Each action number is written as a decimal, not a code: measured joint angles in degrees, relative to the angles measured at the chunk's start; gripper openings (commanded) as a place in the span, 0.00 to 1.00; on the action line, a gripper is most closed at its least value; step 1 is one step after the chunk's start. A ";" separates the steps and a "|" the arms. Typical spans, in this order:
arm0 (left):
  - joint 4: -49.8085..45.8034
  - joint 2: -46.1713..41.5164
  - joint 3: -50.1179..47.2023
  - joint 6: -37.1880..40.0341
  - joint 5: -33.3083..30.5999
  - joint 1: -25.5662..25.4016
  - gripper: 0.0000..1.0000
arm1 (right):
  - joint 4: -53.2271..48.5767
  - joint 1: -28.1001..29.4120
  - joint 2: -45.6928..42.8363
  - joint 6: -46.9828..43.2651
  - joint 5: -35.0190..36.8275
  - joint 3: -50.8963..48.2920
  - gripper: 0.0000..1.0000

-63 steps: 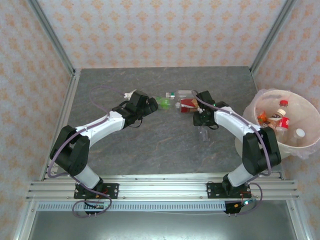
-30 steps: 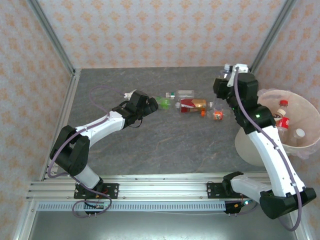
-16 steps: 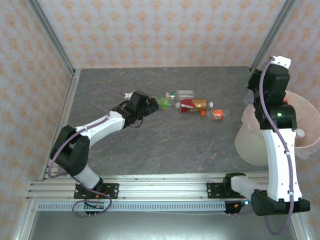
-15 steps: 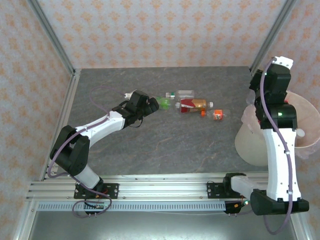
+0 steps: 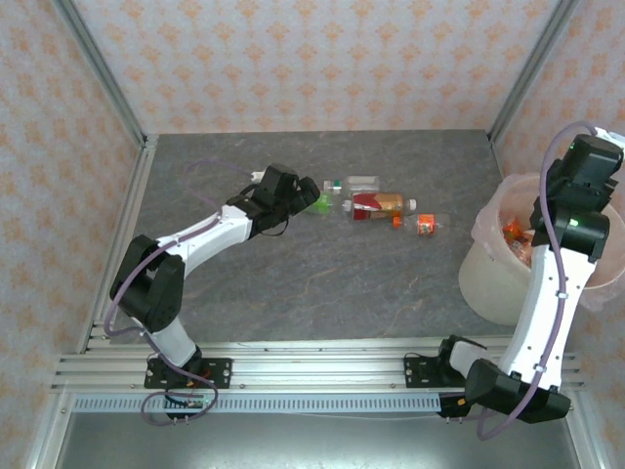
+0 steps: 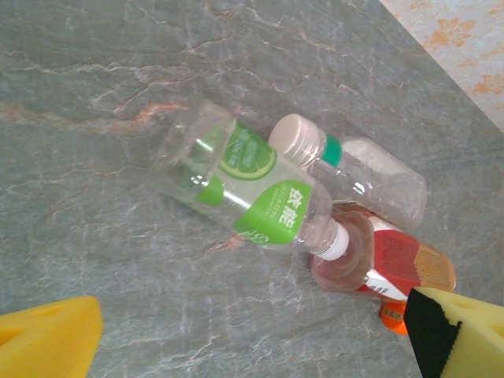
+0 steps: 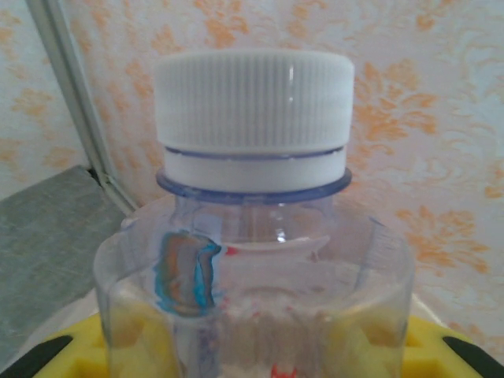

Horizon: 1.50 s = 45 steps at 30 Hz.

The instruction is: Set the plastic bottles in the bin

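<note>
Several plastic bottles lie in a cluster mid-table: a green-labelled one [image 5: 321, 202] [image 6: 244, 185], a clear one with a pale cap [image 5: 362, 183] [image 6: 350, 164], a red-labelled one [image 5: 377, 204] [image 6: 390, 264] and a small orange one [image 5: 423, 224]. My left gripper [image 5: 309, 193] [image 6: 252, 346] stands open just short of the green-labelled bottle, touching nothing. My right arm [image 5: 576, 210] is raised over the bin [image 5: 493, 278]. Its gripper [image 7: 252, 350] is shut on a clear bottle with a white cap [image 7: 253, 102], held upright between the yellow pads [image 7: 59, 354].
The bin stands at the table's right edge, lined with a pinkish bag, with orange and red bottles inside [image 5: 515, 234]. A metal frame post [image 5: 532, 68] and patterned walls close in the back and sides. Bare grey tabletop [image 5: 322, 283] lies in front of the bottles.
My right arm has swung further right and now hangs over the bin with its bottle. My left gripper has edged forward to the green-labelled bottle.
</note>
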 measured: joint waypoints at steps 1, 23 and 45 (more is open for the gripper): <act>-0.07 0.11 0.50 -0.04 0.17 0.00 1.00 | -0.24 -0.52 0.00 -1.11 -0.26 0.00 0.21; -2.49 1.09 3.23 -1.64 1.22 -0.46 1.00 | 13.31 -8.31 -3.26 -26.80 5.16 -17.75 0.69; -2.54 1.79 3.23 -1.66 1.22 -0.87 1.00 | 14.93 -8.31 -6.27 -14.21 -0.31 -17.38 0.99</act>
